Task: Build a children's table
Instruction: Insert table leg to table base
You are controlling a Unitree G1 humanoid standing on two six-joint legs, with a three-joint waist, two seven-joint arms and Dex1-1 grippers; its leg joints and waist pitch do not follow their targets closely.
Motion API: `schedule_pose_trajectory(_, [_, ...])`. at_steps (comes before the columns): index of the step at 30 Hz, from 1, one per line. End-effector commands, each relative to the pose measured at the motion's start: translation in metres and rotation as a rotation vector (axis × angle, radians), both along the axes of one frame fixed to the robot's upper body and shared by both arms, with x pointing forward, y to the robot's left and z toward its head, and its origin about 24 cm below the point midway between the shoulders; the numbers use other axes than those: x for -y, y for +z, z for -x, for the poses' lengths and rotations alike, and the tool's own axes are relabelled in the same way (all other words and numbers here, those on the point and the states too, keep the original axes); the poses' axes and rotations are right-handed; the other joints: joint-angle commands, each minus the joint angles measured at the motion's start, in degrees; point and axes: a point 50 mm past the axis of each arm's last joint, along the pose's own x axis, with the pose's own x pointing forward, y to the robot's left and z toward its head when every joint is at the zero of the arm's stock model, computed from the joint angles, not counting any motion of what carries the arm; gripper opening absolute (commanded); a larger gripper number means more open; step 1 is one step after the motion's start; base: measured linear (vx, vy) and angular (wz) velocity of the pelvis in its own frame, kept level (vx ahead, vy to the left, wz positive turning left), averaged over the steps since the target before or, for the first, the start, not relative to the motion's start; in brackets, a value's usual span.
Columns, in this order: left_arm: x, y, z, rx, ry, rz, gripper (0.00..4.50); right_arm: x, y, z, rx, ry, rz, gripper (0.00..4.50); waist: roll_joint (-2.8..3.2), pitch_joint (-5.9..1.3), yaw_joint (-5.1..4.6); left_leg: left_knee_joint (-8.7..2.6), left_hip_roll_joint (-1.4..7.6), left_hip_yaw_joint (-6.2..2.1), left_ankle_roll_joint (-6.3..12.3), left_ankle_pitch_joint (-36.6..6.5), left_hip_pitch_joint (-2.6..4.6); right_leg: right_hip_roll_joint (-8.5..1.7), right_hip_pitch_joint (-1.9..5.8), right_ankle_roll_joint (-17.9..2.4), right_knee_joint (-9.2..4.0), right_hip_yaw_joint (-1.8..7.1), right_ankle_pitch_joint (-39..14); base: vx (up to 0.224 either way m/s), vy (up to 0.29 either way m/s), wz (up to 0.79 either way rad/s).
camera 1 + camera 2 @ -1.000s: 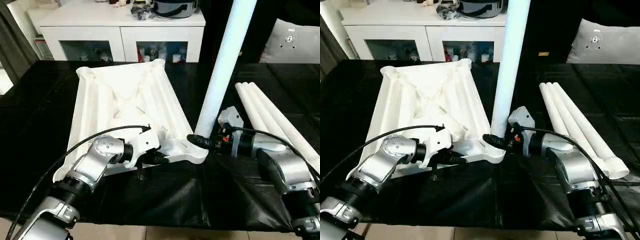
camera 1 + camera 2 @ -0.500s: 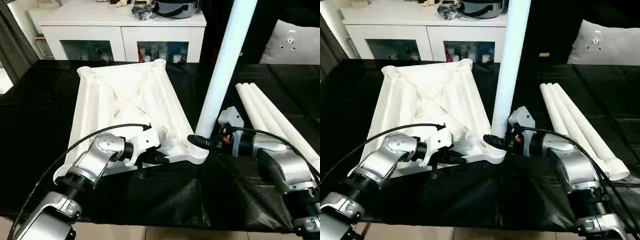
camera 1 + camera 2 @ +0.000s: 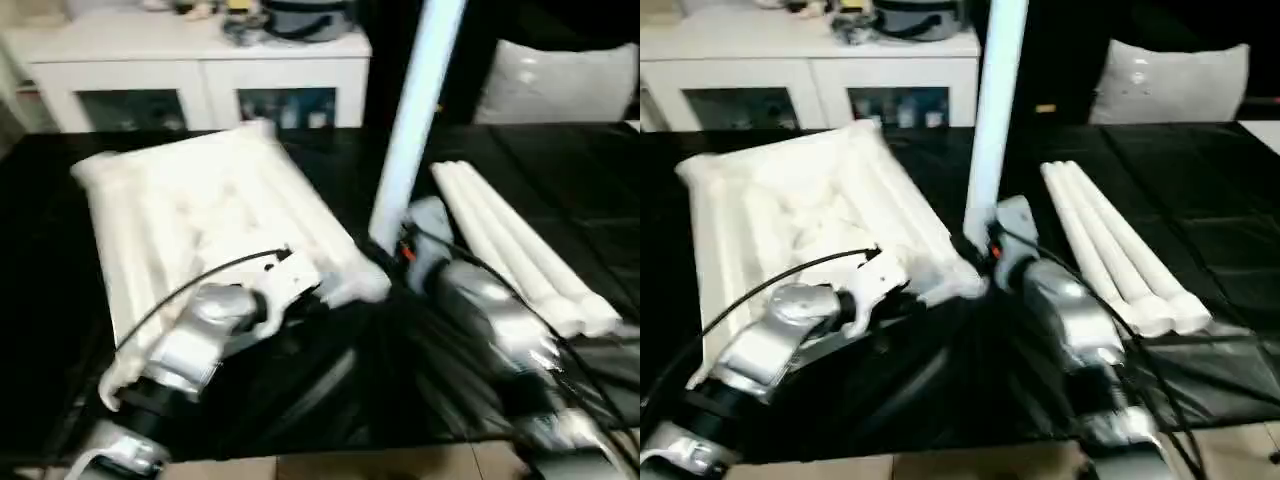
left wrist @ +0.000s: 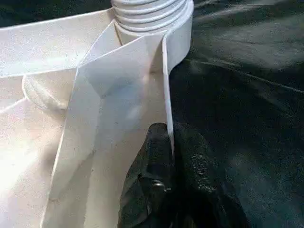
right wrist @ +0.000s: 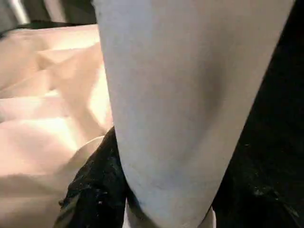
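Tilting less vs a sec ago: leg (image 3: 412, 120), standing in tabletop (image 3: 190, 215) near corner socket. Clamping rim: left gripper (image 4: 168, 142). Hugging leg base: right gripper (image 5: 114, 180). Next: screwing fully home.

No text, label, brand, number or sign can be read anywhere in these pictures. The white plastic parts are plain, and what stands on the far cabinet (image 3: 190, 50) is too blurred to show any lettering.
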Motion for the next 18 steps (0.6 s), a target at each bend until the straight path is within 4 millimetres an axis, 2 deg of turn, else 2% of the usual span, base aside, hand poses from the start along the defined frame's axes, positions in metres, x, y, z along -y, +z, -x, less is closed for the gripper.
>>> schedule_pose_trajectory(1, [0.0200, 0.0083, 0.0096, 0.039, -0.087, 0.005, 0.00, 0.0163, -0.0605, 0.0168, -0.286, -0.135, 0.086, 1.89, 0.11, -1.18, 0.31, -7.03, 6.29, -3.47, -0.81, -23.29, -1.95, -4.85, 1.09, -10.78, -4.92, 3.20, -26.29, 0.000, 0.000, 0.00])
schedule_pose_trajectory(2, [0.0208, 0.0086, 0.0099, 0.037, -0.085, 0.007, 0.00, 0.0157, -0.0607, 0.0165, -0.288, -0.138, 0.085, 1.89, 0.17, -1.23, 0.33, -7.04, 6.33, -3.45, -0.71, -22.46, -2.04, -4.88, 1.24, -11.33, -4.77, 3.24, -24.64, 0.000, 0.000, 0.00])
schedule_pose_trajectory(4, [0.0223, 0.0086, 0.0106, 0.029, -0.082, 0.012, 0.00, 0.0139, -0.0617, 0.0158, -0.295, -0.140, 0.087, 1.89, 0.26, -1.46, 0.21, -6.91, 6.34, -3.08, -0.15, -19.25, -2.02, -4.72, 1.58, -13.73, -4.32, 3.17, -17.27, 0.000, 0.000, 0.00])
schedule_pose_trajectory(5, [0.0226, 0.0086, 0.0108, 0.026, -0.080, 0.013, 0.00, 0.0131, -0.0620, 0.0155, -0.297, -0.141, 0.087, 1.89, 0.28, -1.47, 0.22, -6.92, 6.33, -3.04, 0.14, -18.62, -2.02, -4.70, 1.64, -14.20, -4.23, 3.12, -15.98, 0.000, 0.000, 0.00])
schedule_pose_trajectory(7, [0.0233, 0.0085, 0.0107, 0.023, -0.071, 0.014, 0.00, 0.0117, -0.0625, 0.0146, -0.298, -0.144, 0.092, 1.89, 0.42, -1.70, 0.17, -6.67, 6.31, -2.74, 1.44, -14.76, -2.01, -4.73, 2.12, -16.03, -3.90, 3.06, -10.45, 0.000, 0.000, 0.00])
schedule_pose_trajectory(8, [0.0235, 0.0086, 0.0108, 0.023, -0.068, 0.014, 0.00, 0.0116, -0.0627, 0.0143, -0.298, -0.146, 0.094, 1.89, 0.31, -1.77, 0.12, -6.64, 6.28, -2.66, 1.86, -13.77, -2.05, -4.70, 2.26, -16.39, -3.85, 2.98, -9.27, 0.051, 0.002, 0.01])
schedule_pose_trajectory(9, [0.0241, 0.0086, 0.0110, 0.021, -0.065, 0.015, 0.00, 0.0117, -0.0628, 0.0137, -0.298, -0.152, 0.094, 1.89, 0.51, -1.78, 0.18, -6.59, 6.31, -2.59, 2.64, -12.34, -1.96, -4.71, 2.40, -17.06, -3.73, 2.90, -7.55, 0.000, 0.000, 0.00])
schedule_pose_trajectory(11, [0.0243, 0.0088, 0.0110, 0.017, -0.062, 0.019, 0.00, 0.0122, -0.0622, 0.0131, -0.295, -0.156, 0.084, 1.89, 0.33, -1.72, 0.23, -6.54, 6.32, -2.46, 3.63, -11.77, -1.92, -4.73, 2.50, -17.46, -3.85, 2.87, -7.73, 0.000, 0.000, 0.00])
schedule_pose_trajectory(12, [0.0242, 0.0089, 0.0109, 0.014, -0.061, 0.021, 0.00, 0.0124, -0.0617, 0.0128, -0.291, -0.156, 0.078, 2.45, 0.31, -1.67, 0.24, -6.58, 6.38, -2.44, 3.81, -12.40, -1.88, -4.73, 2.46, -17.42, -3.93, 2.83, -9.01, 0.000, 0.000, 0.00])
schedule_pose_trajectory(14, [0.0231, 0.0096, 0.0092, 0.012, -0.052, 0.027, 0.00, 0.0128, -0.0603, 0.0120, -0.276, -0.148, 0.066, 2.59, 0.39, -1.60, 0.11, -6.64, 6.43, -2.48, 3.40, -14.24, -1.77, -4.69, 2.29, -17.05, -4.09, 2.79, -11.51, 0.000, 0.000, 0.00])
schedule_pose_trajectory(15, [0.0211, 0.0102, 0.0063, 0.015, -0.039, 0.029, 0.00, 0.0139, -0.0594, 0.0116, -0.265, -0.146, 0.059, 2.65, 0.56, -1.70, 0.32, -6.57, 6.49, -2.42, 2.89, -14.71, -1.39, -4.70, 1.99, -17.30, -4.24, 2.84, -12.45, 0.000, 0.000, 0.00])
schedule_pose_trajectory(16, [0.0209, 0.0103, 0.0060, 0.015, -0.038, 0.029, 0.00, 0.0140, -0.0593, 0.0116, -0.264, -0.146, 0.058, 2.80, 0.50, -1.57, 0.65, -6.64, 6.63, -2.26, 2.90, -15.05, -1.38, -4.71, 1.91, -17.06, -4.39, 2.89, -12.24, 0.000, 0.000, 0.00])
schedule_pose_trajectory(17, [0.0198, 0.0105, 0.0046, 0.016, -0.033, 0.029, 0.00, 0.0149, -0.0589, 0.0115, -0.258, -0.145, 0.058, 2.96, 0.33, -1.84, 0.84, -6.68, 6.59, -2.47, 2.89, -13.13, -1.65, -4.55, 2.45, -17.10, -3.87, 2.72, -9.97, 0.000, 0.000, 0.00])
schedule_pose_trajectory(18, [0.0185, 0.0108, 0.0030, 0.017, -0.029, 0.029, 0.00, 0.0157, -0.0579, 0.0114, -0.248, -0.141, 0.052, 3.05, 0.31, -1.86, 1.17, -6.54, 6.49, -2.38, 3.82, -10.15, -1.79, -4.62, 2.59, -17.46, -3.63, 2.74, -6.82, 0.000, 0.000, 0.00])
